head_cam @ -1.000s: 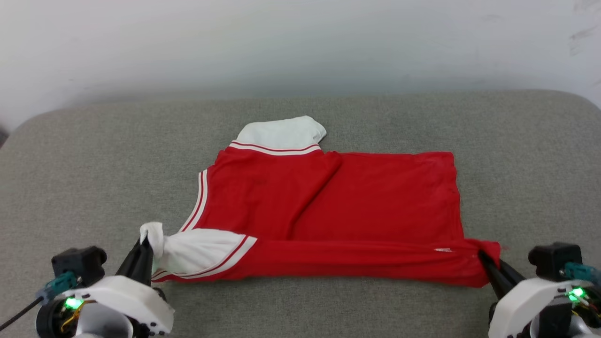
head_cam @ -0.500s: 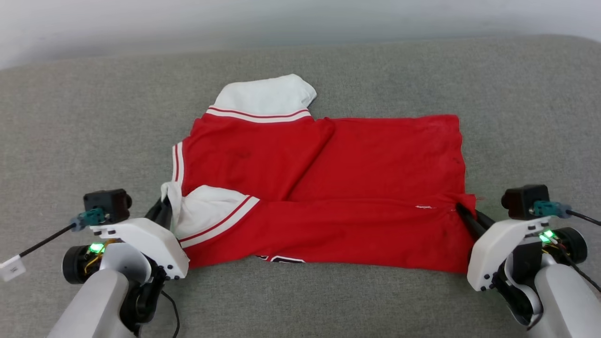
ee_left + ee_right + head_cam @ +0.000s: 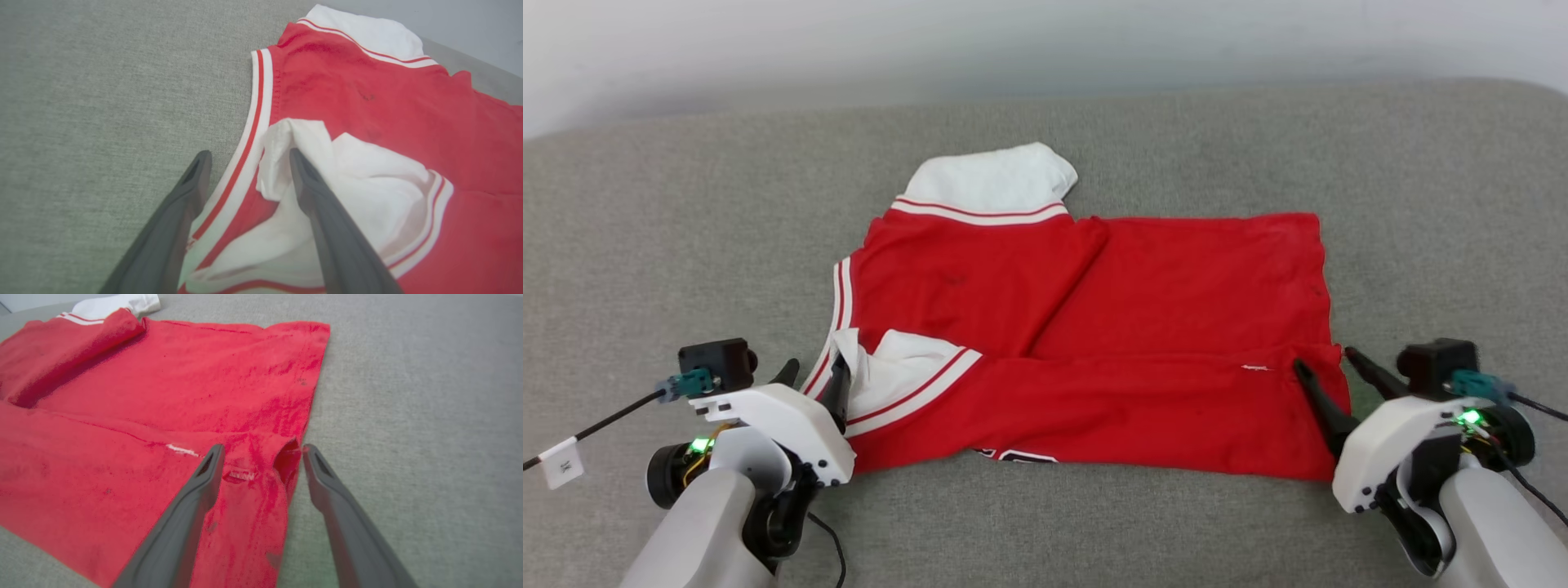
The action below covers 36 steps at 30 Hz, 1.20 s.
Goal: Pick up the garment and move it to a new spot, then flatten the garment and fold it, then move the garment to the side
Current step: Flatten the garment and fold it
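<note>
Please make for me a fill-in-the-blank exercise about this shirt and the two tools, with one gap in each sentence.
1. The body of the garment is ____ in colour.
2. Its near sleeve, beside the left tool, is ____.
3. The left tool and the right tool both have their jaws ____.
4. The garment lies on a ____ fabric surface.

Missing words: red; white; open; grey

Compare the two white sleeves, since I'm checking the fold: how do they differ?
The far sleeve sticks out flat beyond the garment's red body; the near sleeve lies bunched on it. The near sleeve sits at the open left gripper; the far sleeve lies away from it. Both are white, stripe-trimmed.
</note>
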Tool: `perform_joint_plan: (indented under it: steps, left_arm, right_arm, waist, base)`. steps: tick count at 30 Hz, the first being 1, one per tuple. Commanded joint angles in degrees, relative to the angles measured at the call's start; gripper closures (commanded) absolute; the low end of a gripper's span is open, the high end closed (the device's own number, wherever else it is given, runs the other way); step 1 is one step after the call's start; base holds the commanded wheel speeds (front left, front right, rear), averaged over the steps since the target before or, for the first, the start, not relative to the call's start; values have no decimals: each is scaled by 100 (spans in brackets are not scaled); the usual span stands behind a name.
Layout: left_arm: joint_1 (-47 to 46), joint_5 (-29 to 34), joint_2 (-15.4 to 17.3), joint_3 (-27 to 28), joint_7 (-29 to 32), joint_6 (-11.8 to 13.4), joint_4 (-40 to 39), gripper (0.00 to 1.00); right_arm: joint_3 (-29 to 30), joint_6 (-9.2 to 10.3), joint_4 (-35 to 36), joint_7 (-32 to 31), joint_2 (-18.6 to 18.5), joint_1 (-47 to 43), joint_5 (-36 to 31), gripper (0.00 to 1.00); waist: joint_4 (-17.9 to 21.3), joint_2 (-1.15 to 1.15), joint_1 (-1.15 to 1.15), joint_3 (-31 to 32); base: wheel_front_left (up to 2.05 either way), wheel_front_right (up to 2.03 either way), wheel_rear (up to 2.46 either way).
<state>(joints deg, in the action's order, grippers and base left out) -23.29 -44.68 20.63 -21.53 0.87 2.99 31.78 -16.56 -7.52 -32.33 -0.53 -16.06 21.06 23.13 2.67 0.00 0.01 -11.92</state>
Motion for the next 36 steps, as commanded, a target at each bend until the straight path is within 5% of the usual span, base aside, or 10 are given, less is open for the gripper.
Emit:
perform_joint_plan:
  steps: [1,6,11,19,29,30,32,36]
  left_arm:
    - [78,-36,21,43,-67,-31,-6,0]
    - [235,-46,246,86,39,37,-220,0]
    - [412,-78,607,-47,813,168,-713,0]
    - [699,-490,1269,-167,2542,309,-1458,0]
    - [907,-940,1523,-322,3680,223,-1516,0]
    - [954,-973,1524,-351,3751,204,-1505,27]
    - [1031,-1051,1497,-364,3783,173,-1486,100]
    - [1120,-993,1475,-345,3560,144,-1455,100]
  right_arm:
    - [103,6,50,252,-33,-141,-46,0]
    - [552,6,479,980,43,-471,-323,0]
    - [1177,6,1357,1361,305,-1027,-759,0]
    - [1558,6,2703,1360,913,-1771,-1329,0]
    - [1512,6,3119,1066,1185,-1942,-1290,0]
    - [1523,6,3134,1077,1191,-1942,-1308,0]
    - [1542,6,3171,1054,1203,-1933,-1313,0]
    - [1593,6,3242,965,1175,-1924,-1330,0]
  waist:
    - [-28,0,-1,178]
    - [-12,0,-1,481]
    - [-2,0,-1,622]
    - [247,0,-1,450]
    - [677,0,-1,95]
    - [706,0,-1,75]
    - [749,0,-1,41]
    - [752,0,-1,50]
  base:
    - [0,0,0]
    - [0,0,0]
    - [0,0,0]
    - [0,0,0]
    - [0,0,0]
    - [0,0,0]
    - [0,0,0]
    - [0,0,0]
